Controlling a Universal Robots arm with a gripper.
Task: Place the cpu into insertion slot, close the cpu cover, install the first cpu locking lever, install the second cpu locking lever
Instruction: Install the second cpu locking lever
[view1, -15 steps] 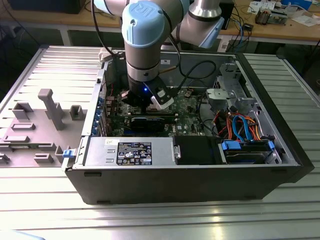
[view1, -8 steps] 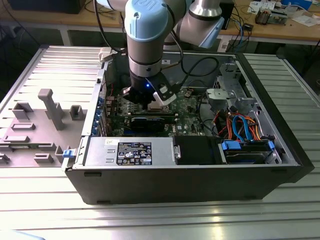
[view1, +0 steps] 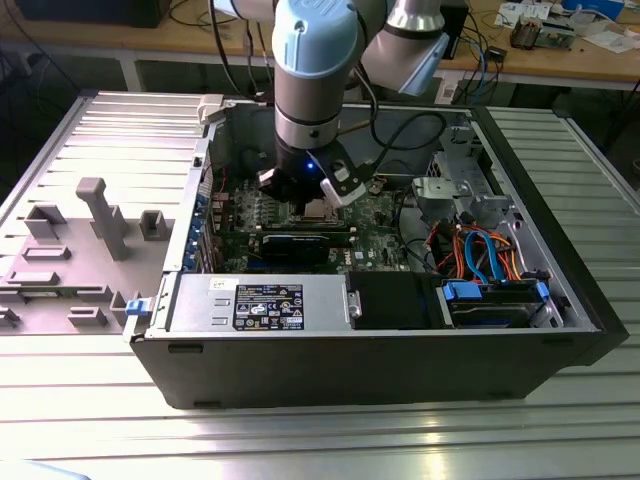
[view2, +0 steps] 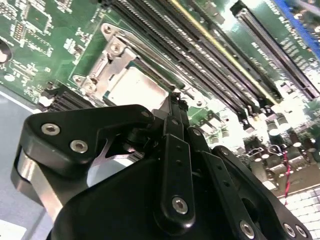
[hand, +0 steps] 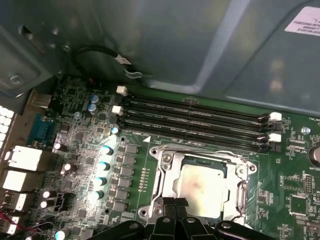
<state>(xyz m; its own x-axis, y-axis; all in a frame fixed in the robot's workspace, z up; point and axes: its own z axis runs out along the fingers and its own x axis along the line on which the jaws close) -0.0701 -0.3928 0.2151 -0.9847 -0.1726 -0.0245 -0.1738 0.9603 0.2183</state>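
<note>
The cpu (hand: 202, 186), a dull silver square, lies in the insertion slot (hand: 159, 159) on the green motherboard; it shows in both wrist views (view2: 135, 86). The cpu cover (hand: 169, 184), a silver frame plate, lies flat around the chip, which shows through its window. A thin wire locking lever (hand: 243, 194) runs along one side of the socket, and another lever (hand: 200, 150) runs along the edge nearest the memory slots. My gripper (hand: 175, 202) hovers at the socket's edge with its black fingertips pressed together and nothing seen between them. In the exterior view the gripper (view1: 318, 200) hangs inside the open computer case.
Long black memory slots (hand: 195, 117) lie just beyond the socket. A black graphics card (view1: 300, 243) sits in front of it, the power supply (view1: 265, 305) along the case's front, and a drive cage (view1: 455, 195) with orange and blue cables on the exterior view's right. Grey fixtures (view1: 100, 215) stand left.
</note>
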